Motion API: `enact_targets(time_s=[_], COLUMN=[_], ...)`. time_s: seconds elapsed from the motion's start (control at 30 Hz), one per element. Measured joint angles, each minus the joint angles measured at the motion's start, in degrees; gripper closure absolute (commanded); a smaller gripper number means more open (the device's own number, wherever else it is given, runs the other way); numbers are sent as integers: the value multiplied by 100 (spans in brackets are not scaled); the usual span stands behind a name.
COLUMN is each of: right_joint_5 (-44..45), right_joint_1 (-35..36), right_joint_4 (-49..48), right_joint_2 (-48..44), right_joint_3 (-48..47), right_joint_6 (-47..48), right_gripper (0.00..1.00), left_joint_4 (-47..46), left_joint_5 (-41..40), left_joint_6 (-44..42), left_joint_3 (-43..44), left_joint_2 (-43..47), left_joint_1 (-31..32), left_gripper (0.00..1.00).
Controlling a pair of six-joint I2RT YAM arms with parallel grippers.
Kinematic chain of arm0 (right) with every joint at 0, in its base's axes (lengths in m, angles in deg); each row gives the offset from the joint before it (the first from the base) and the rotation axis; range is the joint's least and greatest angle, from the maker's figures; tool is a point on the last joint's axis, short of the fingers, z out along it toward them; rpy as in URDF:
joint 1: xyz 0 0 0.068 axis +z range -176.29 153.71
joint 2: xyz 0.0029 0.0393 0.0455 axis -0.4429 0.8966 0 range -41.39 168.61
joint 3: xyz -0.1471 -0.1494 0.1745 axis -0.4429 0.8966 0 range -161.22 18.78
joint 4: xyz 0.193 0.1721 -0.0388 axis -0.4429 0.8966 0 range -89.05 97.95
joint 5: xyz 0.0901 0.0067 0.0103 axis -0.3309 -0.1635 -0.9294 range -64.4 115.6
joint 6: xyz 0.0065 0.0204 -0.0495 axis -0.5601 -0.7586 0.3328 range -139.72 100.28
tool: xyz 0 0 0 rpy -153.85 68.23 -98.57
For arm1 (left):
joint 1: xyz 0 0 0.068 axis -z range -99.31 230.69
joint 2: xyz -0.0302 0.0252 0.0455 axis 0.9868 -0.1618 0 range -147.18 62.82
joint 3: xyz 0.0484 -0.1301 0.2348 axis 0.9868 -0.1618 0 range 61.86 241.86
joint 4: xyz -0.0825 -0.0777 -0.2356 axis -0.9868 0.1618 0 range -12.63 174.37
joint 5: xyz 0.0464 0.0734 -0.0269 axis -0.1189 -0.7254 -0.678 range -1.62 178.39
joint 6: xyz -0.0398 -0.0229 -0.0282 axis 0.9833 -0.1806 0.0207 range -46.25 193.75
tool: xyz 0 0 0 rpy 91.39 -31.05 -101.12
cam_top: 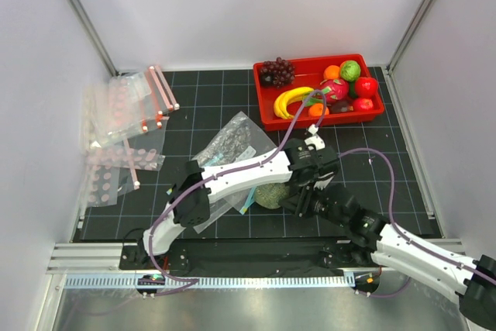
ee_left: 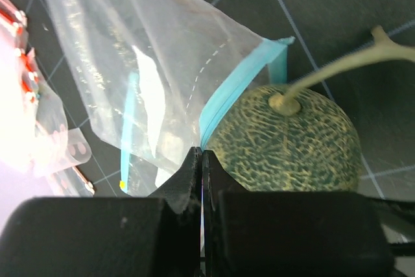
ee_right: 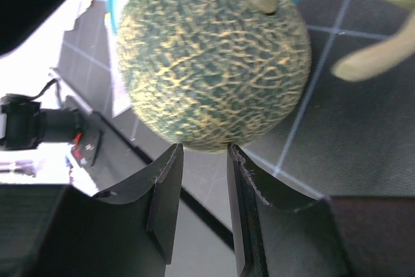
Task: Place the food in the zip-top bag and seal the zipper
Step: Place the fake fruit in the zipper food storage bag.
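- A red tray (cam_top: 260, 102) is sitting at the far right of the table.
- Dark purple grapes (cam_top: 277, 71) are lying in the far left corner of the tray.
- A pink dragon fruit (cam_top: 335, 88) is resting near the middle of the tray, with an orange fruit (cam_top: 332, 72) and a green round fruit (cam_top: 350, 70) lying just behind it.
- Clear bags with pink-red strips (cam_top: 128, 114) are lying in a loose pile at the far left, overlapping each other.
- A black mat with a grid (cam_top: 201, 91) is covering the table under everything.
- White walls (cam_top: 232, 5) are standing around the table.
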Motion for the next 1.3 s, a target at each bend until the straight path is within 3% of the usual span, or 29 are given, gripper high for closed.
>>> enact_targets(time_s=[0.4, 0.67, 1.03, 1.2, 1.3], right_joint_5=[490, 1005, 1410, 1644, 1939], right_joint_1=[48, 57, 57, 50, 17], right_joint_4=[-957, -1945, -2651, -2758, -2273], right_joint_2=[732, 881, 1233, 1047, 173], right_joint_3=[225, 446, 511, 531, 570], right_joint_6=[101, 166, 181, 138, 83], right_gripper=[60, 60, 60, 61, 61], left_joint_4=[50, -302, -815, -1147, -1290], left_joint_5=[487, 1613, 2271, 2632, 2702], left_joint_6=[-188, -343, -448, -455, -457], left_joint_3=[0, -140, -592, -1161, -1366], left_joint_2=[-50, 85, 348, 575, 581], left_joint_1=[90, 98, -131, -330, -367], left_gripper=[100, 100, 100, 100, 100])
